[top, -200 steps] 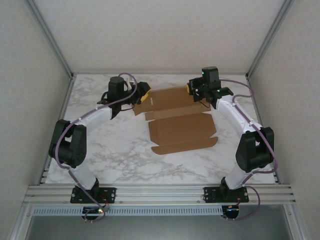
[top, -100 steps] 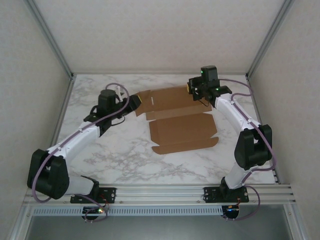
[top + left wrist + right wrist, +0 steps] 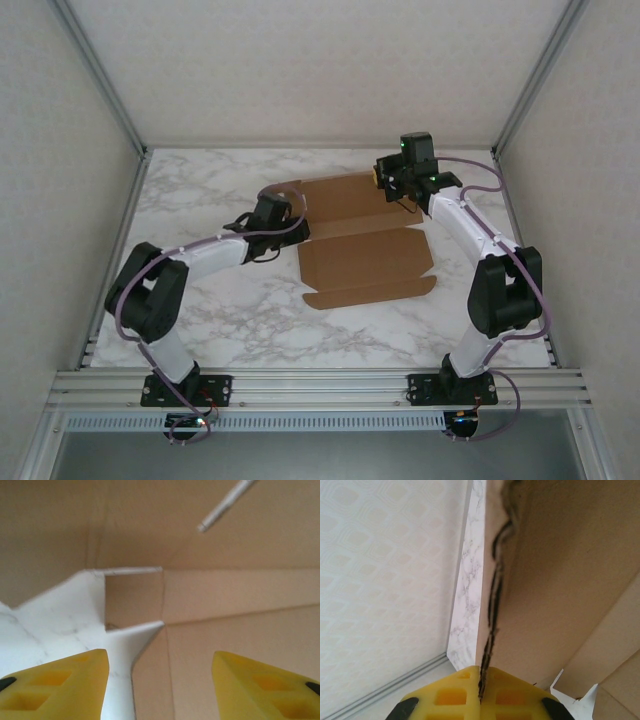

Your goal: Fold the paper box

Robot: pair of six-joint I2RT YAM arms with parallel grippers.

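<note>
A white marbled desk (image 3: pixel 220 300) sits inside pale patterned walls (image 3: pixel 300 70) with a metal frame at the corners; the paper box (image 3: pixel 365 260) lies on the far middle part of the desk, a brown cardboard sheet spread mostly flat, its creases and side tabs showing. The left gripper (image 3: pixel 297 232) hangs low at the sheet's left edge, beside a notch with a small square tab (image 3: pixel 134 600); its yellow fingers (image 3: pixel 55 685) stand well apart with nothing between them, one over bare desk, the other over cardboard. The right gripper (image 3: pixel 385 180) is at the sheet's far right corner; in the right wrist view its fingers are pinched together on a cardboard edge that rises straight out from between them.
</note>
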